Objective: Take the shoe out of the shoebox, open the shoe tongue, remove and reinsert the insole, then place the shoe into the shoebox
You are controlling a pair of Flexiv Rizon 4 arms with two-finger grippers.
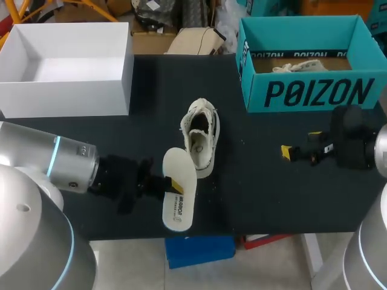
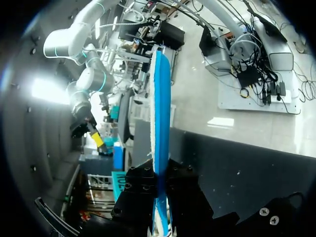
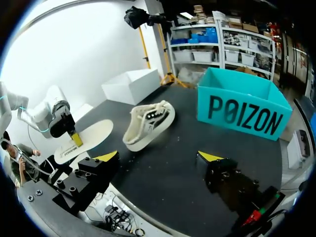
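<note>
Shoebox (image 1: 305, 90), teal, stands at the far right of the black table (image 1: 260, 199). Shoe (image 1: 201, 136) lies mid-table, outside the box. Our left gripper (image 1: 173, 183) clamps the white insole (image 1: 179, 208) just beside the shoe. Our right gripper (image 1: 300, 144) hovers with fingers spread wide, empty.

Our left arm (image 1: 57, 162) and right arm (image 1: 370, 254): rounded brushed-silver links, a thin cyan light ring at each joint, one small dark hole on the big left link. Wrists go matte black and blocky. Left gripper (image 1: 175, 184) and right gripper (image 1: 300, 144): black, bright yellow tips. Up close our fingers (image 3: 89, 177) are black blocks with recessed socket screws; two silver cross-head screws on the left wrist plate
</note>
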